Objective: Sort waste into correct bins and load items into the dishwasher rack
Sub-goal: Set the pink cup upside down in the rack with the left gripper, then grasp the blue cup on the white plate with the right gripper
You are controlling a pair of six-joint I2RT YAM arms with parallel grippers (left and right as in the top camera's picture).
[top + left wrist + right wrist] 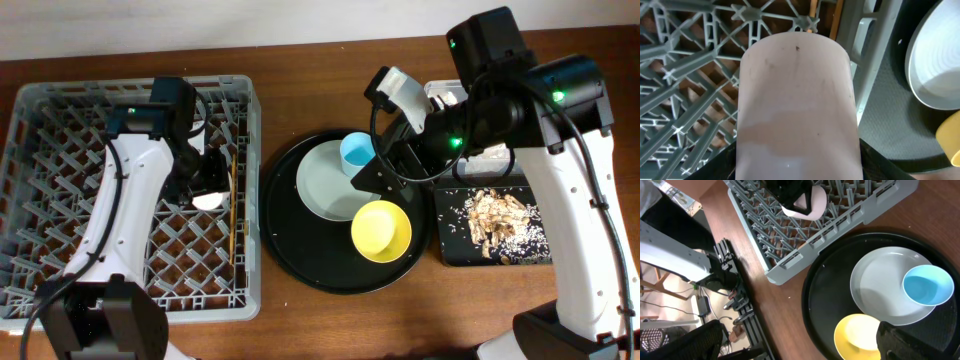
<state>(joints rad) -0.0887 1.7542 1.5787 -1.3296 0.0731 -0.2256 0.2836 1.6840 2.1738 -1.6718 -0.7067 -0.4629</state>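
Observation:
My left gripper (205,183) is shut on the small pink cup (208,199), holding it over the grey dishwasher rack (60,150); the cup (797,110) fills the left wrist view above the rack's lattice (685,75). Thin wooden chopsticks (234,215) lie in the rack beside it. My right gripper (385,168) hovers open and empty (800,347) over the round black tray (290,240), which holds the grey-white plate (880,287), blue cup (927,285) and yellow bowl (857,335). Food scraps (495,218) lie in the shallow black tray (448,250).
The clear tub (440,92) is mostly hidden under my right arm at the back right. The wrapper is not in view. The rack's wall (850,225) borders the round tray. Bare wooden table (330,90) shows behind and in front.

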